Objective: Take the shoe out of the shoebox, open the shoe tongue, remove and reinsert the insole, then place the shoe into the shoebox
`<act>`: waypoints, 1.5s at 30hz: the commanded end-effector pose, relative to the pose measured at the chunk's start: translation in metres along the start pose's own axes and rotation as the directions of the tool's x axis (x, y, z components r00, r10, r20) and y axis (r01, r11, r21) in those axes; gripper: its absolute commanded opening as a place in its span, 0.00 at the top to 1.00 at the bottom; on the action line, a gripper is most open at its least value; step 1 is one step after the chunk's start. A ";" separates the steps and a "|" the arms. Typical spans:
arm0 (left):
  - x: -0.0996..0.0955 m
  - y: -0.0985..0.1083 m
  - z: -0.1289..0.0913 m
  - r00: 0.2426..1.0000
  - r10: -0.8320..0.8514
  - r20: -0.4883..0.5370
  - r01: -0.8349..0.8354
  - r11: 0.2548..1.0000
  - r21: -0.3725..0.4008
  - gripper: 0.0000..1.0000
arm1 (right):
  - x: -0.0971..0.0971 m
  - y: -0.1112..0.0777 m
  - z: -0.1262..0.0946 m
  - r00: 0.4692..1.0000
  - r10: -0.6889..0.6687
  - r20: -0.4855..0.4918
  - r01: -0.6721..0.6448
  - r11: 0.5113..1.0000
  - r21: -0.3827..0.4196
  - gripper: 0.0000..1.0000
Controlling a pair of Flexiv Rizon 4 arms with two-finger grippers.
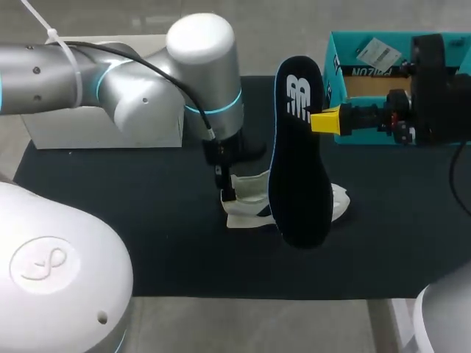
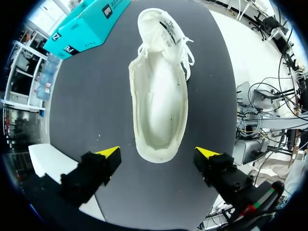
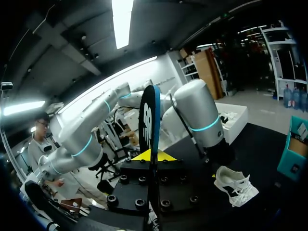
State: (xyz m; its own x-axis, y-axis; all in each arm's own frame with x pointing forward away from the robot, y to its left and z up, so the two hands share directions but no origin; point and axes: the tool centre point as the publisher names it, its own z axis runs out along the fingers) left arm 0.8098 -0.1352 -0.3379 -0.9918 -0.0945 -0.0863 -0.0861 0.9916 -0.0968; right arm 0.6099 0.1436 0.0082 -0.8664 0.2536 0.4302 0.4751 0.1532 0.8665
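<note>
Far L on the dark table (image 1: 110,220) sits a white box (image 1: 103,125), partly hidden behind the L arm (image 1: 147,88), which comes in from the L side and bends down toward mid-table. The L tool (image 1: 224,180) (image 2: 159,153) is open: its 2 yellow-tipped fingers (image 2: 109,153) stand wide apart, 1 on each side of the heel of the shoe (image 1: 246,198) (image 2: 159,96), w/ neither touching it. The shoe is white and stands on its sole at mid-table, outside the shoebox (image 1: 335,81). Seen from the L wrist, its opening is spread wide, the pale inside is bare w/ no insole in it, and the laces lie loose toward the toe, which points away from the L tool. Just R of it in the head view, the black insole (image 1: 298,169) (image 3: 150,120) hangs in the air, upright, logo side toward the camera, covering the shoe's mid part. The R tool (image 1: 324,120) (image 3: 153,155) is clamped on the insole's edge near its upper end, coming in from the R; in the R wrist view the insole stands edge-on btwn the 2 fingers. The shoe (image 3: 236,185) shows lower down beyond it. Far R, at the table's back corner, stands the teal shoebox (image 2: 82,26) (image 3: 293,154), open on top, well apart from the shoe.
</note>
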 end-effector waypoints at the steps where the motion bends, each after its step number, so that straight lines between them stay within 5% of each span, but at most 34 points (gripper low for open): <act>1: -0.001 0.000 0.000 1.000 0.003 -0.003 -0.003 1.000 -0.004 0.00 | -0.002 0.002 0.004 1.000 0.001 -0.002 -0.001 1.000 0.003 1.00; 42: -0.001 0.000 -0.002 1.000 0.005 0.000 -0.005 1.000 -0.020 0.00 | -0.002 0.002 0.004 1.000 0.001 -0.002 -0.001 1.000 0.003 1.00; 45: -0.003 -0.004 -0.017 1.000 -0.002 0.010 0.002 1.000 0.027 0.00 | -0.002 0.002 0.004 1.000 0.001 -0.002 -0.001 1.000 0.003 1.00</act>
State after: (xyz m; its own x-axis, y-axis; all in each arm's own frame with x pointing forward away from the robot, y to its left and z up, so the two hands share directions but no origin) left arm 0.8135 -0.1425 -0.3305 -0.9905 -0.1052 -0.0892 -0.0954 0.9896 -0.1074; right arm 0.6103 0.1438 0.0082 -0.8663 0.2535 0.4304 0.4753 0.1534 0.8663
